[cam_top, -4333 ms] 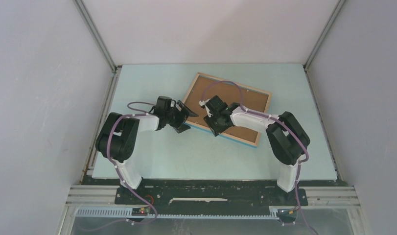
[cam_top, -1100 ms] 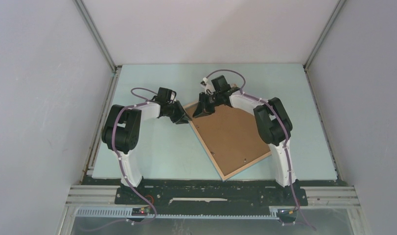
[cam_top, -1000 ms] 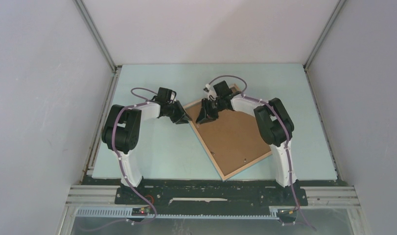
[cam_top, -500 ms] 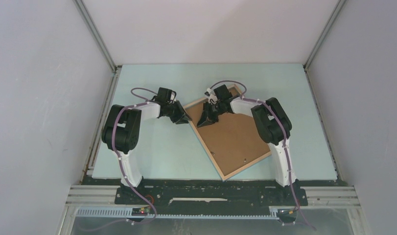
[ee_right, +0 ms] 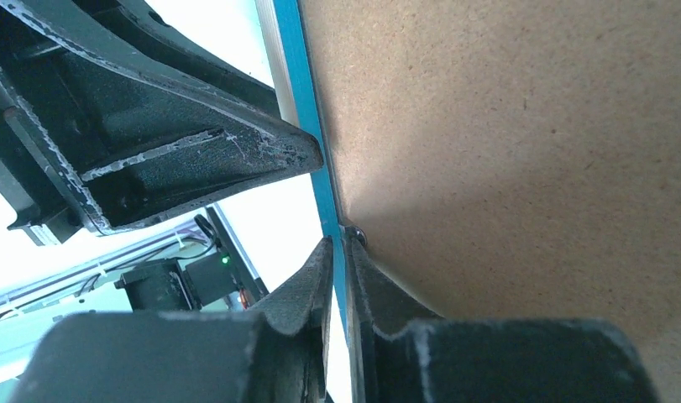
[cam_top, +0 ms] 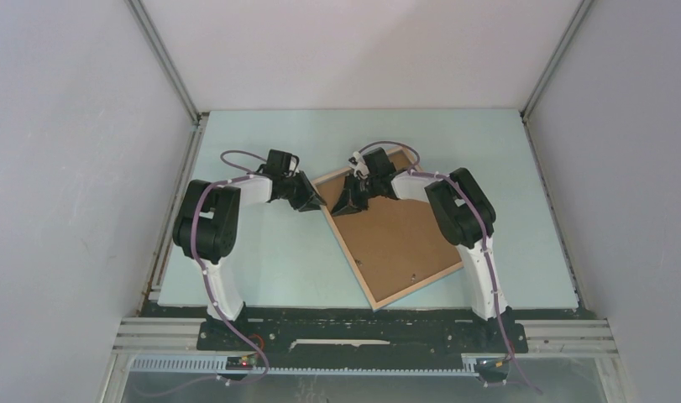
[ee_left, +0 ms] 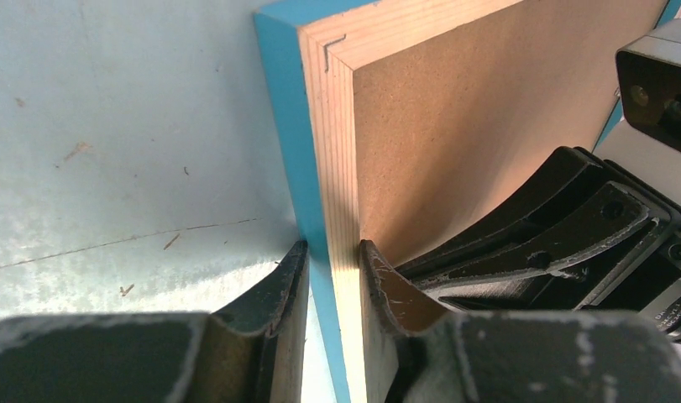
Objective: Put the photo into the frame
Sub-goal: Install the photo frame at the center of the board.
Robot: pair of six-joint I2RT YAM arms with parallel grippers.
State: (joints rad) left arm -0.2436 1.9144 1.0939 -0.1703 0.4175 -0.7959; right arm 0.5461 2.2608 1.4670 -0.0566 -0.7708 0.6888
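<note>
**The frame** (ee_left: 328, 143), back upward near the centre of the table (cam_top: 261, 269). It is a thin rectangle with a striped light-wood rim and a smooth bright-blue outer edge, enclosing a matt, fine-grained brown backing board (cam_top: 400, 235). In the top view its long axis runs from 11 o'clock to 5 o'clock. My left gripper (ee_left: 332, 256) clamps the rim near the 10 o'clock corner, one finger on the blue side and one on the board side. My right gripper (ee_right: 337, 252) is shut at a small metal tab on the rim's inner side, close beside it.

Plain white walls (cam_top: 68, 168) enclose a pale blue-green table (cam_top: 278, 269) edged by aluminium rails (cam_top: 165, 63).
</note>
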